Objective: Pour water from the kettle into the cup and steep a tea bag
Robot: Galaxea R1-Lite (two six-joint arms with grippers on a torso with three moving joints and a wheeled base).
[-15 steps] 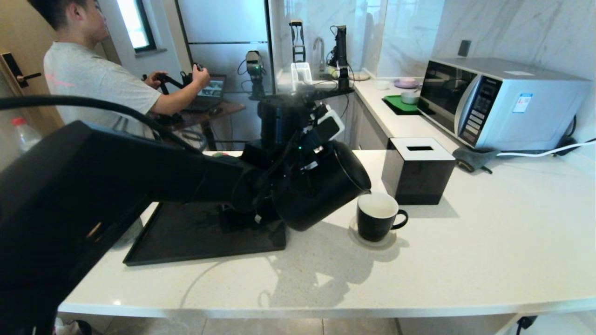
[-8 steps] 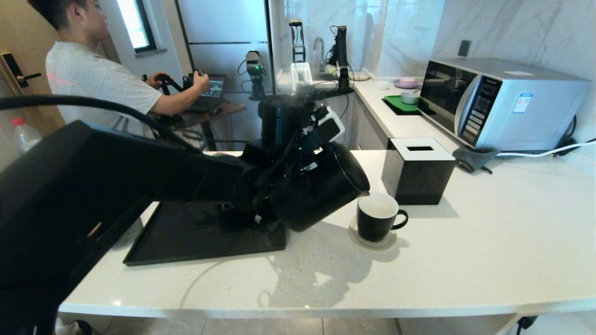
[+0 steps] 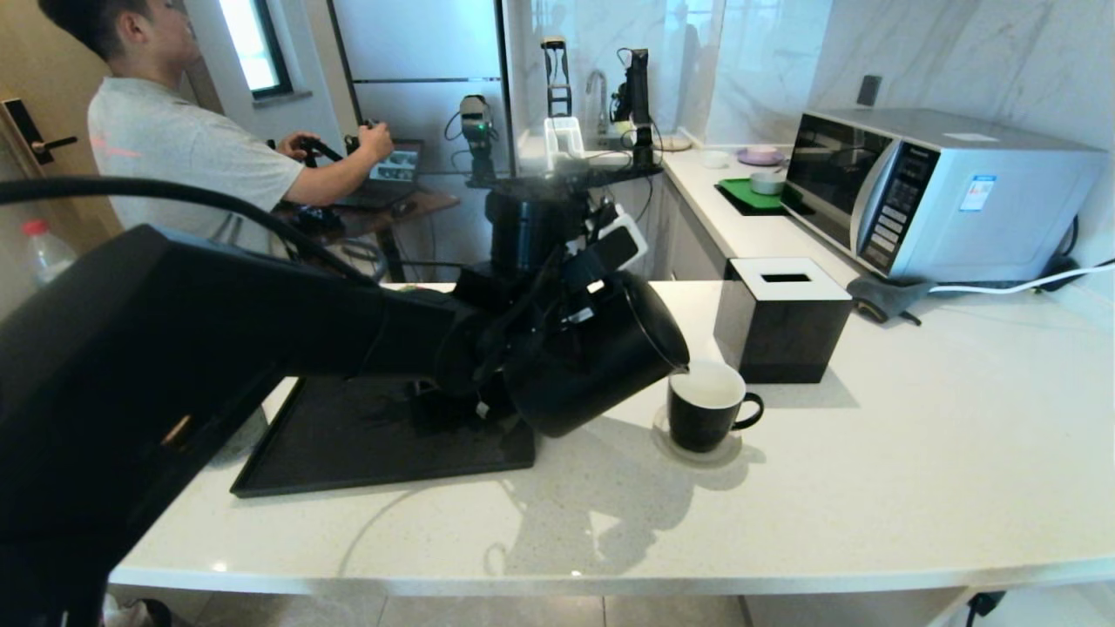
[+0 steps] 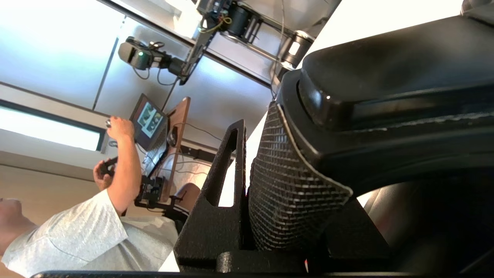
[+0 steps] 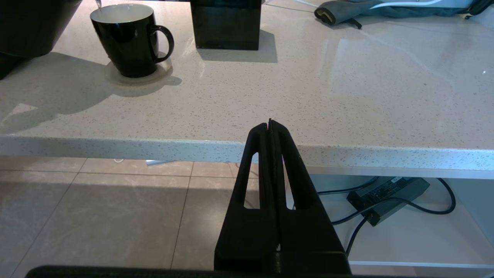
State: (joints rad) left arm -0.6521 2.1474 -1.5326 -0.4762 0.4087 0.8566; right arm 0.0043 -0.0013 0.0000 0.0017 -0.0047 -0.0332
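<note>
The black kettle (image 3: 601, 366) hangs tilted over the counter, its spout just above the near-left rim of the cup (image 3: 706, 409). My left gripper (image 3: 579, 296) is shut on the kettle's handle (image 4: 386, 88), which has a mesh wrap; one finger (image 4: 227, 170) shows beside it. The black cup (image 5: 127, 42) with its white inside stands on a round coaster (image 3: 697, 448). A thin streak of water (image 5: 98, 3) shows above the rim. My right gripper (image 5: 270, 122) is parked below the counter's front edge, shut and empty. The tea bag is out of view.
A black tissue box (image 3: 781, 318) stands right behind the cup. A black tray (image 3: 375, 444) lies under my left arm. A microwave (image 3: 941, 192) and a grey cloth (image 3: 880, 296) are at the back right. A person (image 3: 174, 148) sits at a laptop beyond the counter.
The kettle has tipped a touch further, and its spout has sunk slightly toward the cup's rim. The cup and my right arm have not moved.
</note>
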